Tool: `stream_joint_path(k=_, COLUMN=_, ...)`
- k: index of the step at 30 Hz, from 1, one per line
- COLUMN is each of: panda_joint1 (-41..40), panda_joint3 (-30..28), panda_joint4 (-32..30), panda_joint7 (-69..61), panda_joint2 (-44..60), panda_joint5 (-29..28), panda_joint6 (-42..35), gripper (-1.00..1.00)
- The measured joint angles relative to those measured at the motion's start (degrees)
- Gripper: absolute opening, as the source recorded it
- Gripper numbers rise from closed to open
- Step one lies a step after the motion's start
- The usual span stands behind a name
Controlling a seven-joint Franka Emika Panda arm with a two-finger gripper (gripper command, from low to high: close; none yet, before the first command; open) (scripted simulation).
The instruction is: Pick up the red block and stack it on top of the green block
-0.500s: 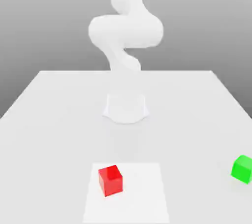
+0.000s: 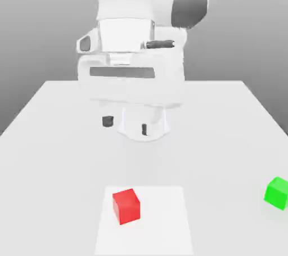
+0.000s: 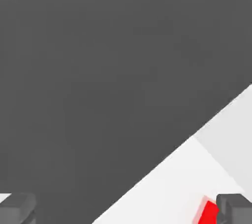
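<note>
Arm swung forward over white table [image 2: 50,131], jaws wide apart, empty; red block [image 2: 126,206] on paler square; grey backdrop.

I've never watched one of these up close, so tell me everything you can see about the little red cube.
The red block is a small bright red cube with plain, smooth, evenly coloured faces and no markings. It sits flat on a paler square patch of the white table, turned slightly so a corner edge faces the exterior view. Nothing touches it but that surface. The green block lies apart, toward the exterior view's right. In the hand view, part of it peeks out beside a dark fingertip.
</note>
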Motion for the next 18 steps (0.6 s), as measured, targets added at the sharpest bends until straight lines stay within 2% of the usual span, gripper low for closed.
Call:
stream_joint_path(k=6, panda_joint1=-1.96, panda_joint3=-0.26, panda_joint4=-5.9, panda_joint7=17.57, panda_joint2=11.99, panda_joint5=-4.51, panda_joint6=7.03, gripper=0.0)
stream_joint_path(k=12, panda_joint1=0.49, panda_joint3=-3.53, panda_joint4=-5.01, panda_joint7=22.42, panda_joint2=24.39, panda_joint5=-8.72, panda_joint6=17.15, gripper=0.0)
stream_joint_path(k=13, panda_joint1=0.81, panda_joint3=-3.93, panda_joint4=-4.83, panda_joint7=22.68, panda_joint2=25.68, panda_joint5=-9.02, panda_joint6=18.26, gripper=-1.0)
stream_joint_path(k=18, panda_joint1=0.81, panda_joint3=-3.92, panda_joint4=-4.83, panda_joint7=22.74, panda_joint2=25.69, panda_joint5=-9.09, panda_joint6=18.45, gripper=-1.0)
